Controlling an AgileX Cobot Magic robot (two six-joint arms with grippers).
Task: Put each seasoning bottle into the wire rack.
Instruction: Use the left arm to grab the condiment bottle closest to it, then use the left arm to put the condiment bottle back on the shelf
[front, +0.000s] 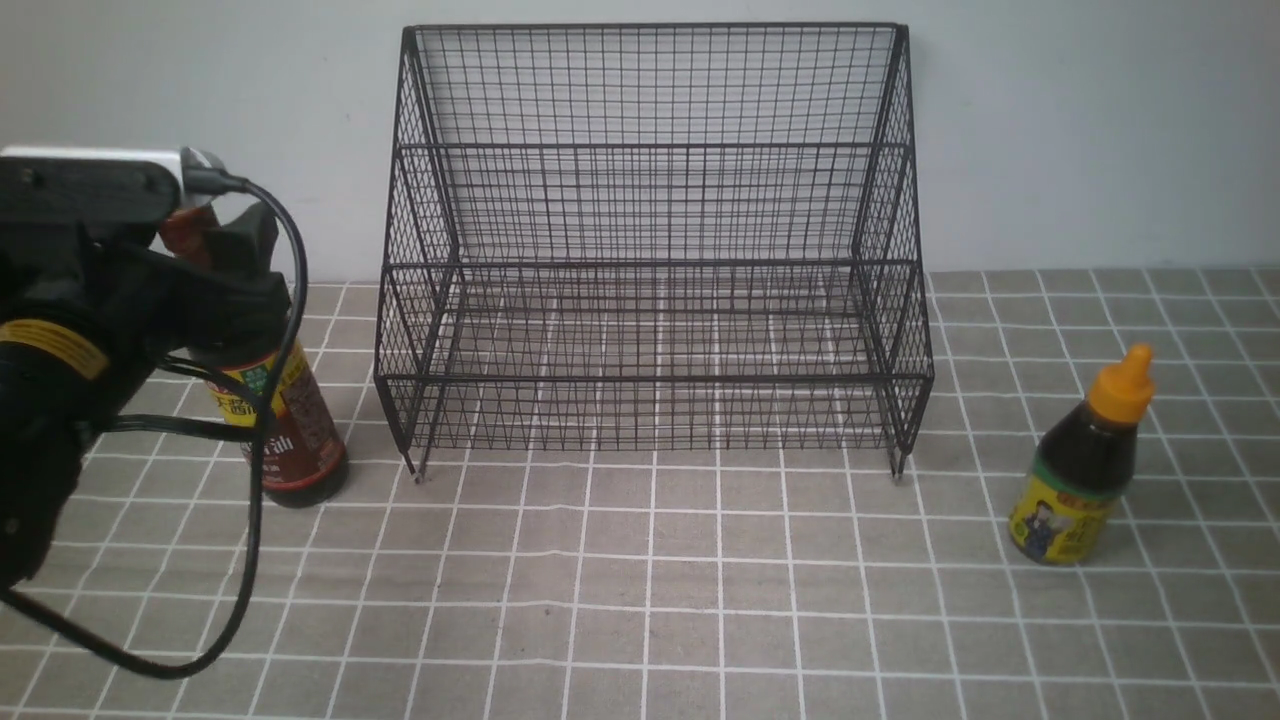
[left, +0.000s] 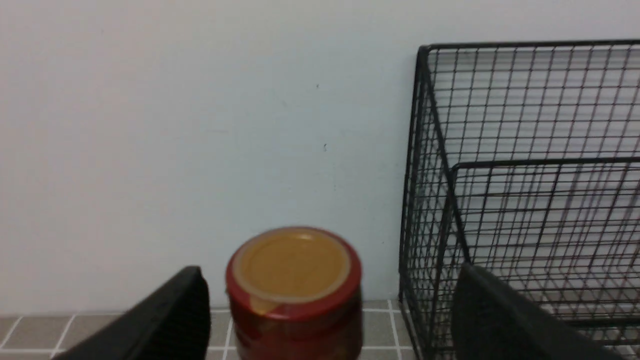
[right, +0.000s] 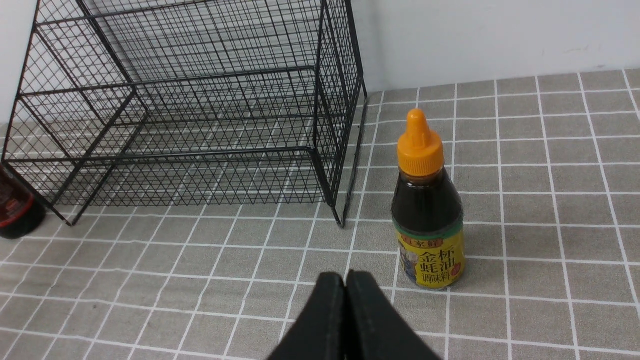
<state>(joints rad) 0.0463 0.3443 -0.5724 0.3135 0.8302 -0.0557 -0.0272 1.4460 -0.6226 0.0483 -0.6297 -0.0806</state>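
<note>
Standing upright on the tiled cloth (front: 640, 600), the tall bottle (front: 295, 440) is just left of the rack (front: 650, 260) and the short bottle (front: 1085, 470) to its right, both outside it; the left gripper (left: 331, 300) has its fingers spread either side of the tall bottle's cap, clear of it. The right gripper (right: 346, 285) is pressed together near the short bottle.

— What rests on the grey tiled tabletop (front: 640, 600)?
— A black wire-mesh stepped rack (front: 650, 378); a tall red-labelled dark-sauce bottle (front: 300, 445) beside its left foot; a shorter orange-capped sauce bottle (front: 1080, 480) off its right.
</note>
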